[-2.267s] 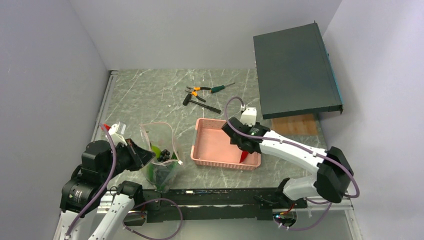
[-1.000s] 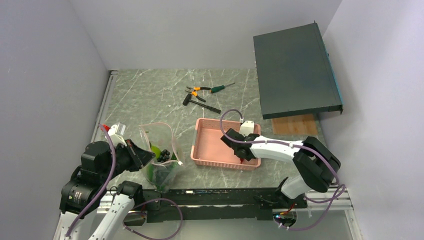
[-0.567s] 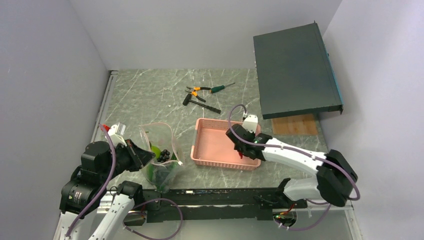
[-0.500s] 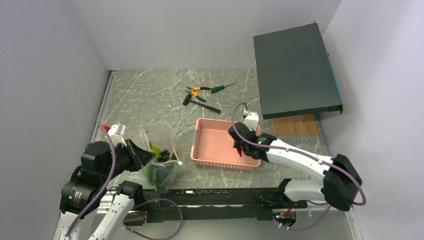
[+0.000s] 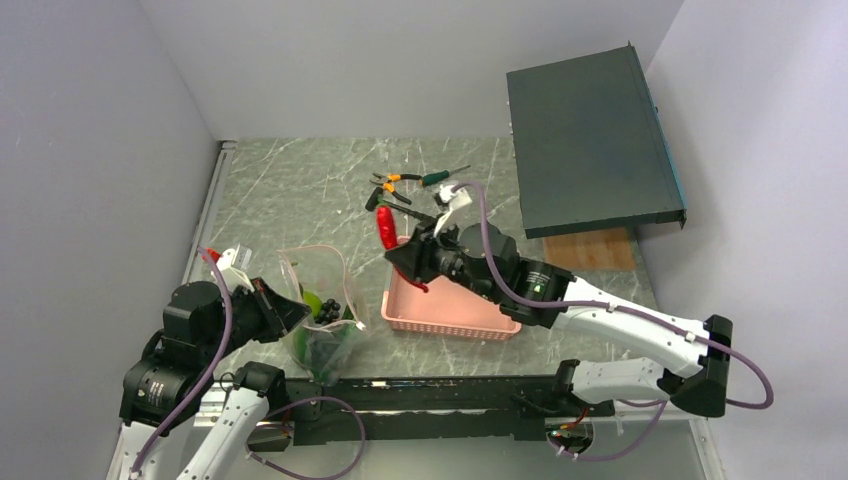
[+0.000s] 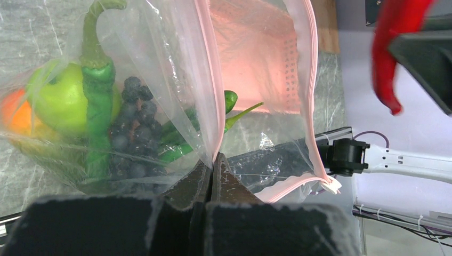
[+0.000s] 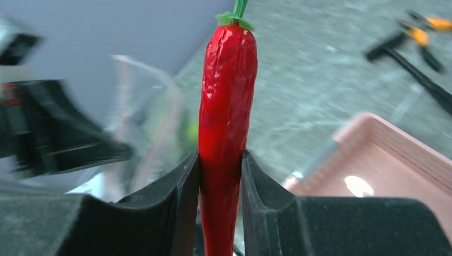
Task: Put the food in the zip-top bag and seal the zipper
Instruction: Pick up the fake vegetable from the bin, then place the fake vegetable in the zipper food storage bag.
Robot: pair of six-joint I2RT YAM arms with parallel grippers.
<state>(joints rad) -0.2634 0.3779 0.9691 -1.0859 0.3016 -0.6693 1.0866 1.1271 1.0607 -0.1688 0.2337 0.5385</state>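
Observation:
The clear zip-top bag point(image 5: 322, 300) stands open at the near left. Its pink zipper strip point(image 6: 212, 80) rims the mouth. Inside lie a green apple point(image 6: 53, 96), long green peppers point(image 6: 98, 101), a dark grape bunch point(image 6: 130, 128) and an orange-green mango point(image 6: 16, 114). My left gripper point(image 6: 212, 160) is shut on the bag's mouth edge and holds it up. My right gripper point(image 5: 403, 258) is shut on a red chilli point(image 7: 226, 106). It holds the chilli point(image 5: 386, 228) upright in the air over the pink basket's left edge, right of the bag.
The pink mesh basket point(image 5: 440, 300) sits right of the bag, under my right arm. Orange-handled pliers point(image 5: 392, 182), a screwdriver point(image 5: 440, 177) and a small hammer point(image 5: 405, 210) lie behind it. A dark flat box point(image 5: 590, 140) leans at the back right above a wooden board point(image 5: 590, 250).
My right gripper has lifted the red chilli out of the basket and swung it up and left toward the bag. The left gripper and the bag have not moved.

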